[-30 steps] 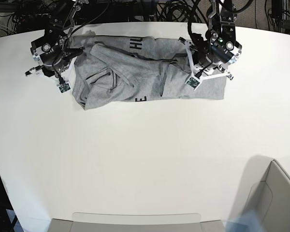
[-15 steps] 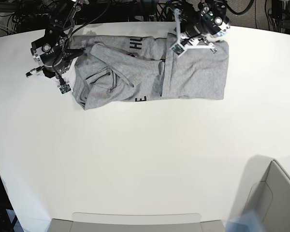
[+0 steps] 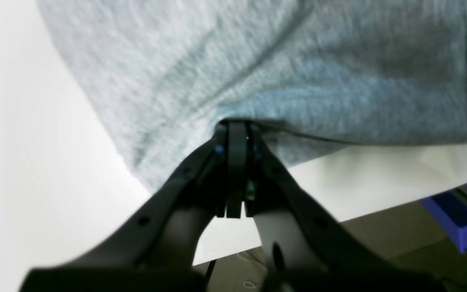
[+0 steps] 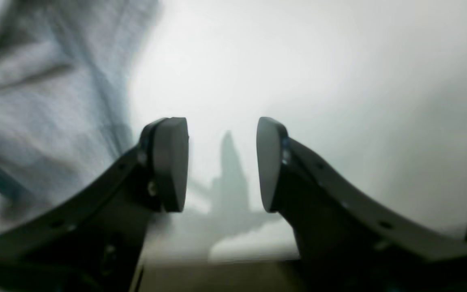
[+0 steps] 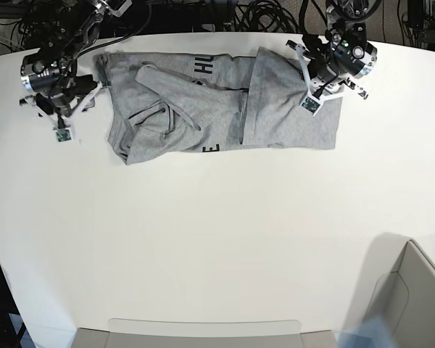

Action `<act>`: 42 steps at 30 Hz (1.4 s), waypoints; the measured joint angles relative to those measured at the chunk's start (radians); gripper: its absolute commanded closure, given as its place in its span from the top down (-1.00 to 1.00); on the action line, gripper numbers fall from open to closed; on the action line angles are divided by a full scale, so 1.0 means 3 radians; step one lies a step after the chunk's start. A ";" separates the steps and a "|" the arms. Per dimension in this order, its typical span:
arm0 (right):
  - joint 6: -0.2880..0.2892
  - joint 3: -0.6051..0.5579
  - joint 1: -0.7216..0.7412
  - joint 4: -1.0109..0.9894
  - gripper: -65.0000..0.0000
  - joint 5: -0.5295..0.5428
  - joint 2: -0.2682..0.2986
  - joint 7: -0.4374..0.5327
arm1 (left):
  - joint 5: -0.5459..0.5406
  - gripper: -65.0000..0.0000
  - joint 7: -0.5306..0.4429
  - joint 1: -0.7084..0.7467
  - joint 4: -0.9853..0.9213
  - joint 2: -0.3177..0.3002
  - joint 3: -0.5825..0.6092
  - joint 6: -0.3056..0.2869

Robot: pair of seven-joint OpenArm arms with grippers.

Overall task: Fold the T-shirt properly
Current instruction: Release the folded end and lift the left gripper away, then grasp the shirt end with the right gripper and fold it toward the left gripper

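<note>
Swung clear toward the table's (image 5: pixel 203 239) far-left edge, the right gripper (image 4: pixel 221 162) gapes empty, while the left gripper (image 3: pixel 235 134) stays pinched on the limp, light T-shirt's (image 5: pixel 275 119) far hem.

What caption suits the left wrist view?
Shut left gripper pinching the edge of the grey T-shirt near the white table's edge.

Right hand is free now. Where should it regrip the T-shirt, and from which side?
Probably the T-shirt's outer edge nearest the right hand, on the base view's left, where the cloth lies bunched and raised in folds. Come in low from the bare table on that side, so one finger can slide under the edge. The left hand is shut on the opposite end.
</note>
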 measured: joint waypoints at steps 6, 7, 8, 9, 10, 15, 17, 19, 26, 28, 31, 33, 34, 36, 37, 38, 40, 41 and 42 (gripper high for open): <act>0.0000 0.0169 0.0010 -0.0332 -0.16 0.1048 0.0355 -0.0173 | 0.0004 -1.00 0.0001 -0.0014 -0.0024 -0.0001 0.0019 0.0000; 0.0000 0.0146 -0.0031 -0.0425 -0.16 0.1292 0.0398 -0.0174 | 0.0001 -1.00 0.0001 -0.0031 -0.0033 0.0006 0.0027 -0.0003; 0.0000 0.0140 -0.0089 -0.0481 -0.16 0.1480 0.0418 -0.0191 | 0.0000 -1.00 0.0001 -0.0048 -0.0039 0.0008 0.0028 -0.0001; 0.0000 0.0140 -0.0148 -0.0533 -0.16 0.1642 0.0462 -0.0216 | 0.0001 -1.00 0.0001 -0.0067 -0.0043 0.0005 0.0028 -0.0001; 0.0000 0.0141 -0.0205 -0.0607 -0.16 0.1872 0.0534 -0.0229 | 0.0003 -1.00 0.0001 -0.0079 -0.0047 0.0004 0.0028 -0.0001; 0.0000 0.0155 -0.0277 -0.1193 -0.16 0.2647 0.0762 -0.0195 | 0.0003 -1.00 0.0001 -0.0053 -0.0060 0.0004 0.0023 -0.0001; 0.0000 0.0153 -0.0263 -0.1488 -0.16 0.2893 0.0823 -0.0120 | 0.0003 -1.00 0.0000 -0.0050 -0.0060 0.0001 0.0020 -0.0001; 0.0000 0.0151 -0.0196 -0.1736 -0.16 0.3001 0.0903 -0.0079 | 0.0004 -1.00 0.0001 -0.0056 -0.0060 -0.0004 0.0022 -0.0001; 0.0000 -0.0469 -0.0100 -0.2089 -0.16 0.3300 0.1062 0.0100 | 0.0004 -1.00 0.0003 -0.0046 -0.0060 0.0000 0.0023 0.0000; 0.0000 -0.0701 -0.0120 -0.2104 -0.16 0.3445 0.1010 0.0099 | 0.0003 -1.00 0.0000 -0.0048 -0.0060 -0.0001 0.0024 0.0000; 0.0000 -0.0997 -0.0137 -0.2104 -0.16 0.3518 0.0987 0.0094 | 0.0005 -1.00 0.0003 -0.0056 -0.0060 -0.0003 0.0024 -0.0001; 0.0000 -0.1061 -0.0142 -0.2104 -0.16 0.3520 0.0989 0.0094 | 0.0003 -1.00 0.0001 -0.0056 -0.0060 -0.0001 0.0024 -0.0001; -0.0001 -0.1061 -0.0146 -0.2104 -0.16 0.3520 0.0961 0.0097 | 0.0003 -1.00 0.0001 -0.0056 -0.0060 -0.0001 0.0024 0.0000; -0.0001 -0.1058 -0.0164 -0.2104 -0.16 0.3538 0.0923 0.0099 | 0.0003 -1.00 -0.0001 -0.0057 -0.0060 -0.0001 0.0024 -0.0001; -0.0001 -0.1058 -0.0172 -0.2104 -0.16 0.3539 0.0900 0.0098 | 0.0004 -1.00 0.0000 -0.0056 -0.0060 -0.0003 0.0018 -0.0001; -0.0001 -0.1064 -0.0172 -0.2104 -0.16 0.3540 0.0890 0.0098 | 0.0004 -1.00 0.0001 -0.0055 -0.0060 -0.0003 0.0018 0.0000; 0.0000 -0.1071 -0.0161 -0.2106 -0.16 0.3539 0.0890 0.0081 | 0.0004 -1.00 0.0000 -0.0056 -0.0060 -0.0003 0.0018 -0.0001; -0.0001 -0.1074 -0.0150 -0.2108 -0.16 0.3539 0.0891 0.0062 | 0.0004 -1.00 0.0000 -0.0057 -0.0060 -0.0003 0.0018 -0.0001; 0.0000 -0.1076 -0.0132 -0.2111 -0.16 0.3539 0.0888 0.0031 | 0.0003 -1.00 -0.0001 -0.0057 -0.0060 -0.0001 0.0018 -0.0001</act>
